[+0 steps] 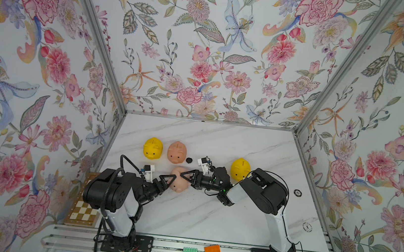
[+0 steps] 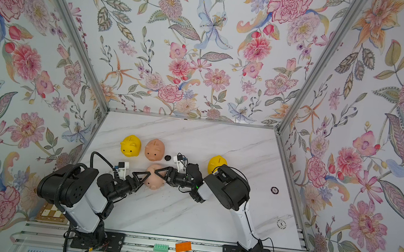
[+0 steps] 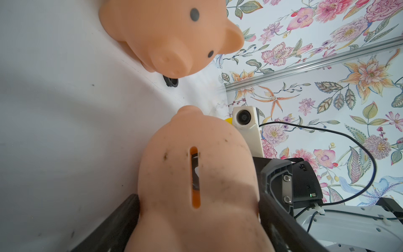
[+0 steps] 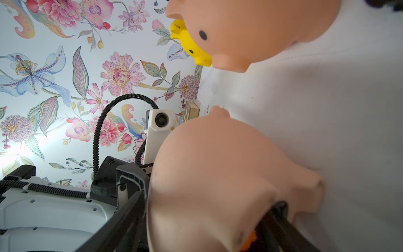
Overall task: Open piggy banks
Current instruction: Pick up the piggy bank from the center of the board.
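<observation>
Two yellow piggy banks (image 1: pixel 153 148) (image 1: pixel 240 169), two peach-pink piggy banks (image 1: pixel 176 152) (image 1: pixel 180 185), one black plug (image 1: pixel 189 160), two robot arms (image 1: pixel 120 215) (image 1: pixel 276 223)

White marble-patterned table (image 1: pixel 211 218). Far left: yellow pig (image 1: pixel 152 148), with peach-pink pig (image 1: pixel 176 152) just beside it and small black plug (image 1: pixel 188 160) to its right. Centre: second peach-pink pig (image 1: pixel 181 181). Right: second yellow pig (image 1: pixel 239 168). Along the right edge: dark round disc (image 1: pixel 297 192) and white round disc (image 1: pixel 307 227), apart.

Left rounded plastic pig (image 1: pixel 152 148), right rounded plastic pig (image 1: pixel 240 168): bright yellow. Middle plastic pig (image 1: pixel 176 152), near plastic pig (image 1: pixel 179 184): peach-pink, black dot eyes. Small round plug (image 1: pixel 188 160): black. Tabletop (image 1: pixel 212 210): white, grey veins.
</observation>
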Action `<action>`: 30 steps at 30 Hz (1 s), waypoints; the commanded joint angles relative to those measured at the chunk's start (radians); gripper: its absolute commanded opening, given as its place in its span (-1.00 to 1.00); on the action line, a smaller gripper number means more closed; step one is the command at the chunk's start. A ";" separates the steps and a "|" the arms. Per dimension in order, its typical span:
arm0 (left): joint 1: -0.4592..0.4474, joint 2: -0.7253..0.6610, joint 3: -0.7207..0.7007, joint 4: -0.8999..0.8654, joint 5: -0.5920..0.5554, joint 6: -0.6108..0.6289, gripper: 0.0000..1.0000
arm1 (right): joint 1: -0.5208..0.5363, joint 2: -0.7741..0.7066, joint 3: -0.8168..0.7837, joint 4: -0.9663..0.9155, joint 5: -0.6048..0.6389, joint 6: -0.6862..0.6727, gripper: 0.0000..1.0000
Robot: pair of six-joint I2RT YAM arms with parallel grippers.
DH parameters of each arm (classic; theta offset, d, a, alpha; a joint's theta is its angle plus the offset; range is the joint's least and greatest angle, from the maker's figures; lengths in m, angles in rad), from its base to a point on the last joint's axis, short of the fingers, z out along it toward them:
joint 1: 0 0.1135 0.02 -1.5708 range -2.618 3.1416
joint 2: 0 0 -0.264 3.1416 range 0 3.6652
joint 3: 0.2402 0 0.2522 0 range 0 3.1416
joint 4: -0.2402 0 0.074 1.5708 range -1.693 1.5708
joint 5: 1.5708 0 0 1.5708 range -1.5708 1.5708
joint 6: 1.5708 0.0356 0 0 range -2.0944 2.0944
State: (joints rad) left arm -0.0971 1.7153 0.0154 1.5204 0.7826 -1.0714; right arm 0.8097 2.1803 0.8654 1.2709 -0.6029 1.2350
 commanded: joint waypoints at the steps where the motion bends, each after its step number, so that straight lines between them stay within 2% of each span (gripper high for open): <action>1: 0.006 -0.008 0.001 0.081 0.008 0.003 0.27 | -0.017 -0.024 -0.026 -0.093 0.010 -0.028 0.64; 5: 0.005 -0.014 0.001 0.082 0.008 0.001 0.20 | -0.040 -0.093 -0.034 -0.137 -0.004 -0.063 0.68; 10: 0.005 -0.024 0.015 0.077 0.015 -0.011 0.15 | -0.074 -0.228 -0.039 -0.345 -0.014 -0.178 0.74; 14: 0.004 -0.042 0.032 0.064 0.020 -0.023 0.12 | -0.092 -0.366 0.004 -0.699 0.042 -0.385 0.82; 18: -0.009 -0.071 0.061 -0.002 0.017 -0.007 0.11 | -0.092 -0.485 0.096 -1.080 0.187 -0.607 0.94; 21: -0.020 -0.106 0.095 -0.068 0.016 0.003 0.11 | -0.093 -0.554 0.152 -1.267 0.313 -0.719 0.97; 25: -0.044 -0.199 0.173 -0.236 0.018 0.043 0.09 | -0.108 -0.622 0.207 -1.443 0.463 -0.814 0.97; 28: -0.076 -0.304 0.270 -0.511 -0.011 0.151 0.09 | -0.130 -0.675 0.211 -1.499 0.559 -0.850 0.97; 30: -0.104 -0.389 0.355 -0.775 -0.058 0.275 0.09 | -0.154 -0.719 0.196 -1.506 0.592 -0.868 0.97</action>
State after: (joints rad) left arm -0.1696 1.4212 0.2668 1.0569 0.7689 -0.9638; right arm 0.6830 1.5139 1.0603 -0.1009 -0.1421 0.4557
